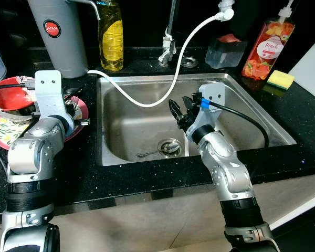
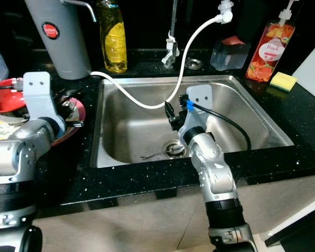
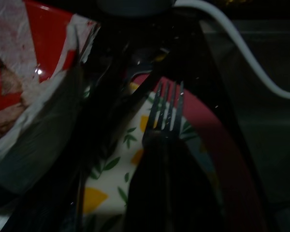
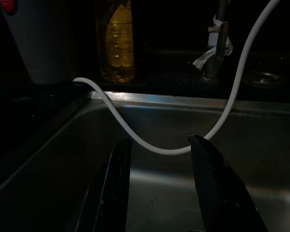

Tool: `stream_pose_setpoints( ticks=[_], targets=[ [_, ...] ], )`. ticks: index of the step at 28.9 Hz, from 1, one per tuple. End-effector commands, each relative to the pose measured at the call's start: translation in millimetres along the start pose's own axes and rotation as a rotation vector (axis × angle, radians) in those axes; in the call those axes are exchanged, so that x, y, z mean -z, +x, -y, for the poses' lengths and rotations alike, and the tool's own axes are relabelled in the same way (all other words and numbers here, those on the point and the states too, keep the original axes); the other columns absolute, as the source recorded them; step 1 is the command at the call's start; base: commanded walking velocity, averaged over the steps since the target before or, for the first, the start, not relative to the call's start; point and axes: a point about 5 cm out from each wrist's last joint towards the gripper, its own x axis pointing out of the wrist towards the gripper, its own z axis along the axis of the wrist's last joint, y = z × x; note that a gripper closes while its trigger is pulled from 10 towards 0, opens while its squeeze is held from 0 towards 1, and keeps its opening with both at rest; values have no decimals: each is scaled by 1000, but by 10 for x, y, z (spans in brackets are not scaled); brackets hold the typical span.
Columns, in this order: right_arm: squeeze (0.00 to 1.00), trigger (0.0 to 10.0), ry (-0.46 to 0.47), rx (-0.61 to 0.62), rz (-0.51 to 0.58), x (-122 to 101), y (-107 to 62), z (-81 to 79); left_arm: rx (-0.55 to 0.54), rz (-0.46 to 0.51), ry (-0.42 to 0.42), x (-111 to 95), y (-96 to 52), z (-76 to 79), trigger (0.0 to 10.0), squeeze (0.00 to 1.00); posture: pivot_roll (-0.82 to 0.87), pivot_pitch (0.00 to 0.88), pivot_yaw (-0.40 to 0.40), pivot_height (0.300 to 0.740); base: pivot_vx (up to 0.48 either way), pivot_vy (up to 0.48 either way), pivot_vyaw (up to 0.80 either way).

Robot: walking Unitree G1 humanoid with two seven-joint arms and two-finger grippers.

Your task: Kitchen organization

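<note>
1. Right pincer (image 1: 179, 112) hangs over the middle of the steel sink (image 1: 121, 100), fingers spread apart, nothing held.
2. Right wrist view: both black fingers (image 4: 111, 183) point at the sink's back wall, the gap between them wide.
3. White hose (image 1: 147, 102) sags across the sink from the worktop (image 1: 304, 121) at 10 o'clock of the basin up to a fitting at 1 o'clock; its low loop hangs just ahead of the right fingertips, in the way. Touching or not: cannot tell.
4. Spoon (image 1: 149, 153) lies on the sink floor, bowl end at the drain (image 1: 169, 146), about 6 o'clock below the right pincer, apart from it.
5. Left pincer (image 1: 76, 111) sits over the patterned plate (image 1: 0, 131) at 9 o'clock of the sink; how far it is open: cannot tell.
6. Left wrist view: fork (image 3: 165, 113) on the plate, tines out, handle end lost in dark by the fingers; gripped or not: cannot tell.
7. Red bowl (image 1: 8, 97) with a crumpled wrapper (image 3: 29, 121) sits on the plate, crowding the fork's side.
8. Back of worktop: grey canister (image 1: 60, 37) at 11, yellow soap bottle (image 1: 111, 35) beside it, tap (image 1: 169, 44) at 12, clear box (image 1: 224, 51) at 1.
9. Red pump bottle (image 1: 266, 50) and yellow sponge (image 1: 281, 80) at 2 o'clock.
</note>
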Motion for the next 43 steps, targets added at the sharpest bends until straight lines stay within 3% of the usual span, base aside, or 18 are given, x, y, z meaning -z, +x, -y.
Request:
stream_pose_setpoints(
  ticks=[1, 8, 9, 10, 11, 20, 21, 22, 23, 24, 29, 35, 36, 37, 38, 43],
  targets=[
    [0, 10000, 1, 16, 1, 9, -23, 38, -27, -15, 15, 14, -12, -41, 10000, 1000, 67, 0, -47, 740, 0, 0, 0],
    [0, 10000, 4, 16, -3, 20, -28, 32, -37, -35, 32, 7, -49, -70, 10000, 1000, 73, 0, -47, 740, 0, 0, 0],
    [0, 10000, 5, 16, -3, 21, -28, 30, -31, -45, 27, 12, -53, -67, 10000, 208, 74, 0, -46, 740, 0, 0, 0],
    [0, 10000, 5, 16, -3, 21, -28, 30, -31, -45, 27, 12, -53, -67, 10000, 208, 74, 0, -46, 740, 0, 0, 0],
    [0, 10000, 6, 16, -2, 22, -28, 27, -9, -77, -2, 45, -60, -50, 10000, 0, 76, 0, -44, 740, 0, 0, 0],
    [0, 10000, 8, 21, -3, 29, -30, 30, -1, -157, 28, 176, -81, -50, 9569, 0, 76, 0, -39, 740, 0, 0, 0],
    [0, 10000, 8, 21, -3, 30, -31, 29, -4, -159, 21, 177, -77, -58, 4588, 0, 76, 0, -39, 740, 0, 0, 0],
    [0, 10000, 8, 21, -3, 30, -32, 30, -5, -159, 17, 177, -74, -62, 4314, 0, 76, 0, -39, 740, 0, 0, 0],
    [0, 10000, 9, 22, -3, 31, -32, 31, -6, -160, 14, 177, -73, -65, 1216, 0, 76, 0, -38, 740, 0, 0, 0],
    [0, 10000, 9, 23, -2, 31, -33, 32, -6, -160, 12, 179, -71, -69, 0, 0, 76, 0, -38, 740, 0, 0, 0],
    [0, 10000, 8, 23, -2, 31, -33, 34, -14, -150, 27, 162, -79, -77, 0, 0, 75, 0, -39, 740, 0, 0, 0],
    [0, 10000, 8, 22, -1, 28, -34, 37, -13, -72, 38, 55, -83, -59, 0, 0, 74, 0, -41, 740, 0, 0, 0],
    [0, 10000, 7, 22, -1, 27, -33, 38, -2, -30, 36, -8, -88, -41, 3333, 0, 74, 0, -41, 740, 0, 0, 0],
    [0, 10000, 7, 22, -1, 27, -33, 38, 6, -1, 34, -50, -93, -29, 3333, 0, 74, 0, -41, 740, 0, 0, 0],
    [0, 10000, 7, 23, 0, 25, -32, 37, 39, 27, 33, -105, -106, 8, 10000, 0, 74, 0, -41, 740, 0, 0, 0],
    [0, 10000, 7, 24, 2, 21, -31, 38, 93, 86, 54, -191, -144, 76, 10000, 0, 73, 0, -41, 740, 0, 0, 0]
  ],
)
